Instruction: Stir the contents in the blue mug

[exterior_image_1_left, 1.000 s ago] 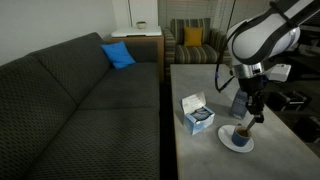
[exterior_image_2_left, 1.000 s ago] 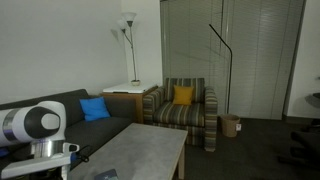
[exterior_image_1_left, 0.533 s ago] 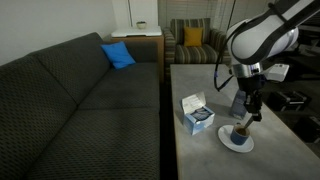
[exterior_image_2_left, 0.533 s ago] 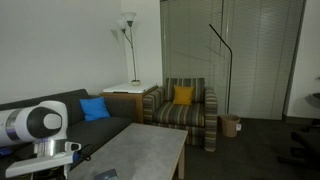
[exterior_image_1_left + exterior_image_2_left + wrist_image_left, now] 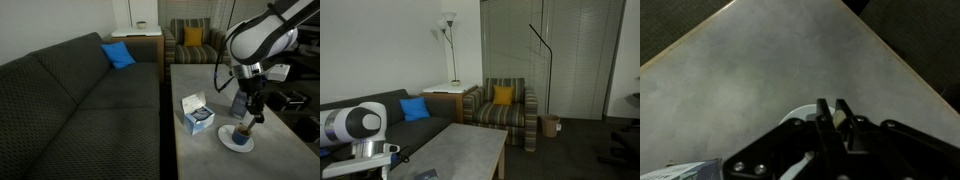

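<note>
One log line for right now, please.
step: stirring | gripper: shut, right above mug | mug: on white saucer | box: beside saucer, not touching | held tool: too small to tell

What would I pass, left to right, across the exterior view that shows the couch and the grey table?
Blue cushion on the couch → blue-and-white box on the table → mug on its white saucer. The arm overlaps the mug, so it is left out.
</note>
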Action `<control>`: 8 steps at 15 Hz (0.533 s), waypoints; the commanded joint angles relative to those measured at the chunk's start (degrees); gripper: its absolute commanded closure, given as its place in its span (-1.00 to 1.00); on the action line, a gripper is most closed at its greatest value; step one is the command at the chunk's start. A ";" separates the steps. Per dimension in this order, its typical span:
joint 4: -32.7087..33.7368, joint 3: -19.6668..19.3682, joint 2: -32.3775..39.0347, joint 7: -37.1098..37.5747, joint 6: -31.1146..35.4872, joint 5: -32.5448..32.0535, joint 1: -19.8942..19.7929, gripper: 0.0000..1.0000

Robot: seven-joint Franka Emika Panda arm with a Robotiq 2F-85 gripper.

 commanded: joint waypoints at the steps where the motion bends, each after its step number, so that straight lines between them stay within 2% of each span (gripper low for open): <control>1: 1.23 0.46 0.63 -0.10 -1.49 0.35 -0.27 0.94; 8: 1.09 1.87 0.74 -1.18 1.87 1.11 -1.05 0.94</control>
